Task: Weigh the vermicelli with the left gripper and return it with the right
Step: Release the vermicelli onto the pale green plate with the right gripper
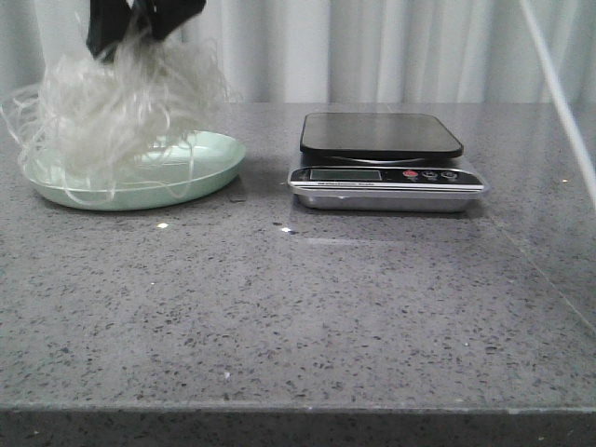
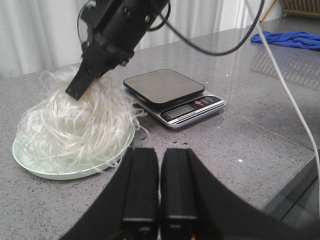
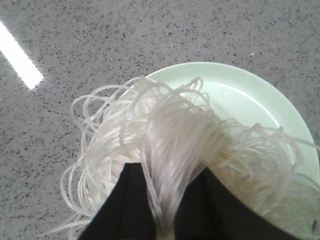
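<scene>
The vermicelli (image 1: 102, 112) is a fluffy whitish tangle on the pale green plate (image 1: 200, 163) at the table's far left. My right gripper (image 1: 130, 33) comes down from above and is shut on the top of the tangle. In the right wrist view strands are pinched between its fingers (image 3: 167, 172) over the plate (image 3: 240, 95). My left gripper (image 2: 160, 152) is shut and empty, off to the left of the plate (image 2: 50, 172). It is out of the front view. From there I see the vermicelli (image 2: 75, 125) and the right gripper (image 2: 80, 87).
A black-topped digital kitchen scale (image 1: 382, 140) stands to the right of the plate, with nothing on it; it also shows in the left wrist view (image 2: 162, 85). A blue cloth (image 2: 290, 39) lies far off. A white cable (image 1: 559, 93) hangs at the right.
</scene>
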You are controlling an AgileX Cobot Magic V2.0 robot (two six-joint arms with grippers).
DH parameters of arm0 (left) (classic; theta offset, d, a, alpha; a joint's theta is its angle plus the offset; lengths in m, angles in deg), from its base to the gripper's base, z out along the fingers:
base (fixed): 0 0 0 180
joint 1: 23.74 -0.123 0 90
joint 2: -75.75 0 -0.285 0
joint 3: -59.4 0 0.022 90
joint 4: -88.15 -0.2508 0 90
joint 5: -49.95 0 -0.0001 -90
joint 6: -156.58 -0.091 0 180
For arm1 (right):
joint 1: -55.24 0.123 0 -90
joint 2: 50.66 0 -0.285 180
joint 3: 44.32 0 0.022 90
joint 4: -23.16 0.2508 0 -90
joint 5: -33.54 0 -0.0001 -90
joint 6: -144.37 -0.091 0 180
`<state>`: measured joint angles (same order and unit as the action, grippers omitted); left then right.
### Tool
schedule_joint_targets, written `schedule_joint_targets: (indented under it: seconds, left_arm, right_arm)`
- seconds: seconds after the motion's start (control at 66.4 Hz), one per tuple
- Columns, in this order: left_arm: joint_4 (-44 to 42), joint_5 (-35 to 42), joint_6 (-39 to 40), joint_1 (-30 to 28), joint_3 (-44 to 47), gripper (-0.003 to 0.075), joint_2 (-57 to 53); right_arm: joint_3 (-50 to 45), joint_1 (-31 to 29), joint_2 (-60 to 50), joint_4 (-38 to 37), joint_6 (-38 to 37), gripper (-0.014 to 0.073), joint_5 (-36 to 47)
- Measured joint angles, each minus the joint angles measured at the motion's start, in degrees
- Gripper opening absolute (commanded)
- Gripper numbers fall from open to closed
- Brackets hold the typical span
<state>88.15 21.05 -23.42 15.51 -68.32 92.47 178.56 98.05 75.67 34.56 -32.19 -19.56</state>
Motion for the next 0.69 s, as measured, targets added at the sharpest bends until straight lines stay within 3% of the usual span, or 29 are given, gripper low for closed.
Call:
schedule_joint_targets:
  seconds: [0.136,0.392,0.693]
  left_arm:
    - [0.0,0.0,0.0,0.0,0.0,0.0127,0.0]
    - [0.0,0.0,0.0,0.0,0.0,0.0127,0.0]
    - [0.0,0.0,0.0,0.0,0.0,0.0127,0.0]
  right_arm:
    - [0.0,0.0,1.6,-0.11,0.0,0.0243,0.09]
    - [0.0,0.0,3.48,-1.85,0.0,0.0521,-1.36]
    - [0.0,-1.57,-0.9,-3.46,-0.03,0.0523,-3.53]
